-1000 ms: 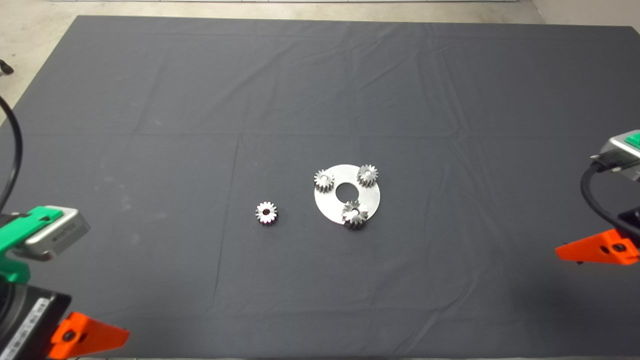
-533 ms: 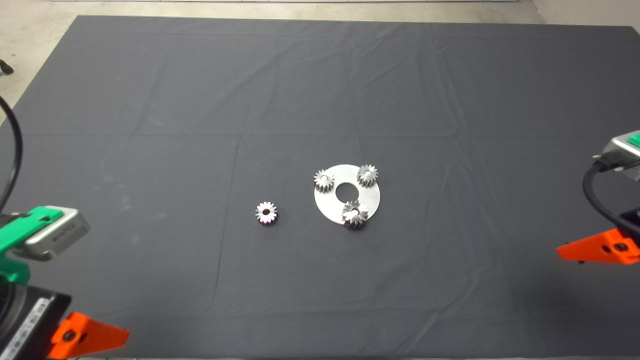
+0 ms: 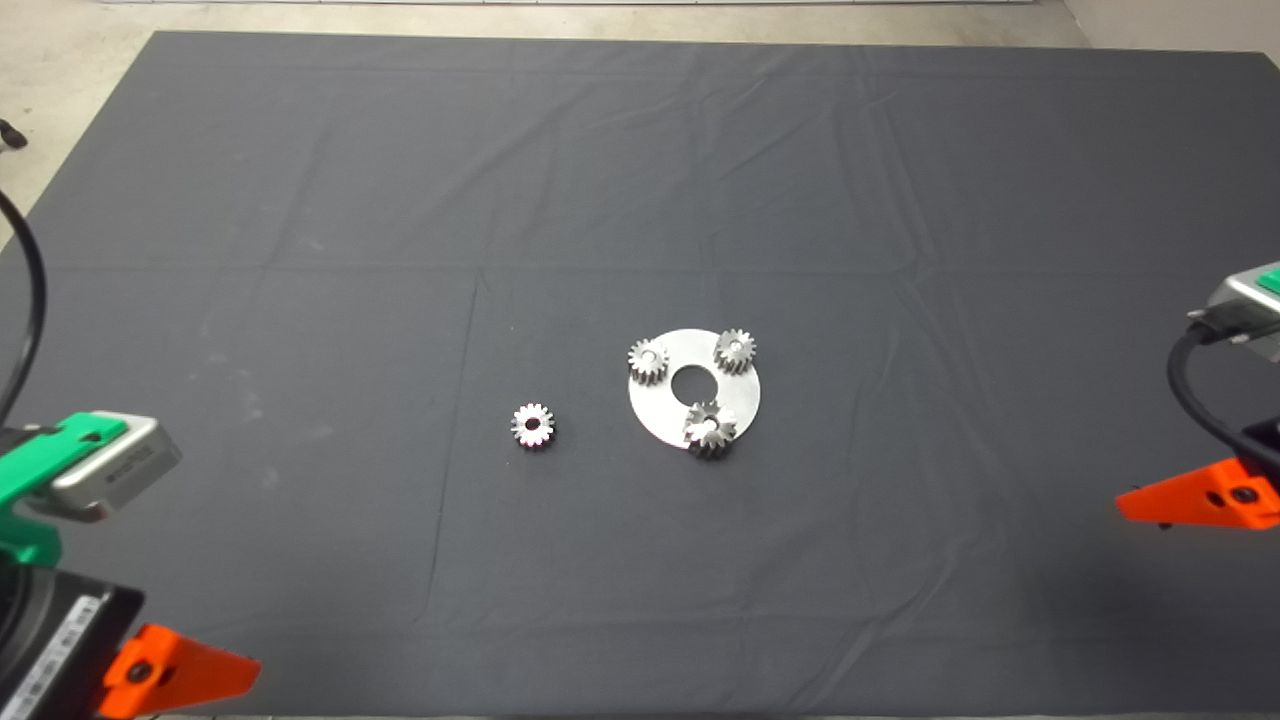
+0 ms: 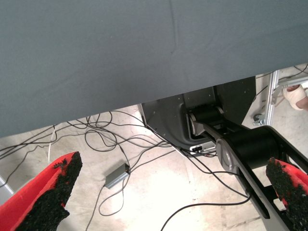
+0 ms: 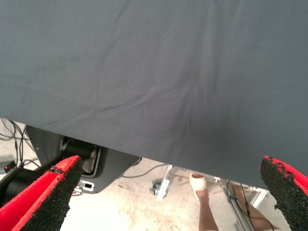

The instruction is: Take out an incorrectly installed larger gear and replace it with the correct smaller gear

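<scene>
A round silver plate lies near the middle of the dark mat. The larger gear, darker with slanted teeth, sits on the plate's near edge. Two small bright spur gears sit on its far side. The smaller gear lies loose on the mat to the left of the plate. My left gripper is parked open at the lower left edge, far from the gears. My right gripper is open at the right edge, also far from them.
The left wrist view shows the mat's edge, floor cables and the robot's base. The right wrist view shows the mat's edge and a person's foot on the floor.
The right gripper has drifted slightly to the right and down at the mat's right edge. The gears, the plate and the left gripper have not moved.
</scene>
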### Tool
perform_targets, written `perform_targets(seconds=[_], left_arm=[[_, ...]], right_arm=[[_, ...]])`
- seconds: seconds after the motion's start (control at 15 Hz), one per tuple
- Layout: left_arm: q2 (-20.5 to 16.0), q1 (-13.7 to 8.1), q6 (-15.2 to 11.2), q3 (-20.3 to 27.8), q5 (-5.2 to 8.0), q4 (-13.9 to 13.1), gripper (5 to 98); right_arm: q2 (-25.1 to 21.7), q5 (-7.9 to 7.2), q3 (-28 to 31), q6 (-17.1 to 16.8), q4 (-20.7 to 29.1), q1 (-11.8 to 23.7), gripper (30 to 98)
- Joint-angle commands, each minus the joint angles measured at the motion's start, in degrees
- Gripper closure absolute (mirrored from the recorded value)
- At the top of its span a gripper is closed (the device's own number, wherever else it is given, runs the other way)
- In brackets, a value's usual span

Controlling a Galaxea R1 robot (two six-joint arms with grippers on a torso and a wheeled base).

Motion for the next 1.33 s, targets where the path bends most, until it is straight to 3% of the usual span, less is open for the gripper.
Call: perform_targets(seconds=[0.0,0.13,0.33,0.53,0.6,0.73,0.8,1.0,1.27], left_arm=[[0.14,-0.22,0.06,0.94,0.02,-0.55,5.4],[1.01,-0.22,0.06,1.03,-1.16,-0.25,5.4],[5.24,-0.22,-0.29,0.94,-1.21,-0.11,5.4],[5.77,-0.22,-0.65,0.85,-1.79,0.59,5.4],[5.71,-0.22,-0.65,0.85,-1.82,0.59,5.4],[5.77,-0.22,-0.56,0.76,-1.86,0.68,5.4],[5.48,-0.22,-0.56,0.76,-1.82,0.71,5.4],[5.13,-0.22,-0.56,1.0,-1.91,0.77,5.4],[1.54,-0.22,-0.47,0.94,-1.64,0.59,5.4]], right_arm=[[0.0,-3.56,0.23,0.4,1.29,0.57,30.8],[-0.15,-3.47,0.23,0.4,1.29,0.57,30.8],[0.3,-3.47,0.22,0.4,1.29,0.66,30.8],[0.74,-3.47,0.14,0.05,1.06,0.17,30.8],[0.78,-3.44,0.05,-0.15,0.12,-0.31,30.8],[1.23,-3.38,0.05,-0.35,-6.58,-1.72,30.8],[2.67,-3.38,0.05,-0.5,-9.24,-3.35,30.8],[14.12,-3.56,-0.39,-0.47,-15.22,-10.21,30.8],[20.93,-3.38,-4.88,-1.9,-25.36,-15.88,30.8]])
